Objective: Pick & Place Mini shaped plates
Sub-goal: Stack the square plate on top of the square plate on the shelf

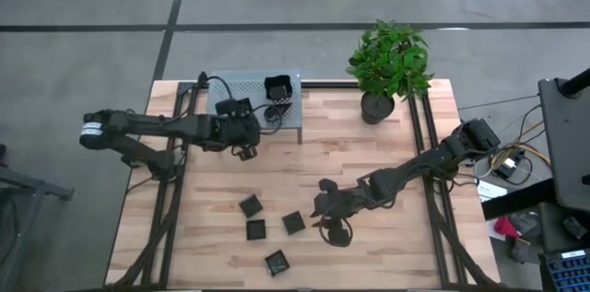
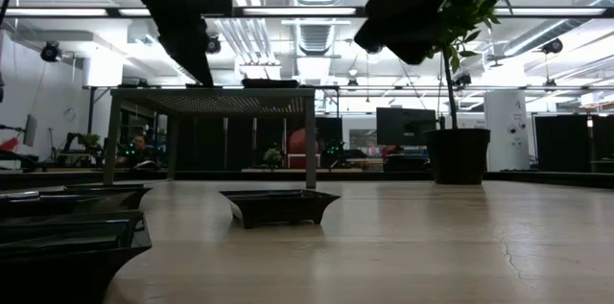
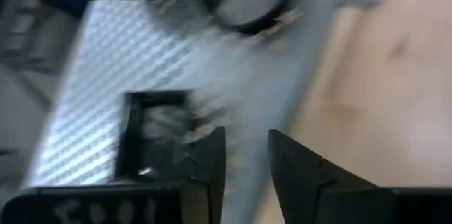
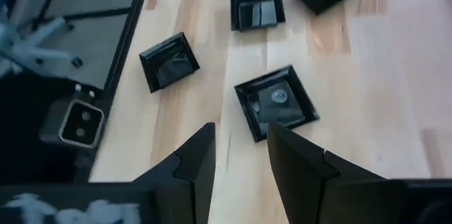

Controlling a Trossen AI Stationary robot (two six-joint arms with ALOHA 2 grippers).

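right gripper [image 4: 236, 157] hangs part open and empty just over four square mini plates [image 4: 277, 102], left gripper [image 3: 246, 160] also slightly open, empty, by the grey rack [image 1: 241, 89]

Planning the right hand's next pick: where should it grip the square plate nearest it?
Pinch one raised rim wall of the square plate from straight above, one finger inside, one outside. It lies flat, shallow and open side up; a sideways approach likely slips.
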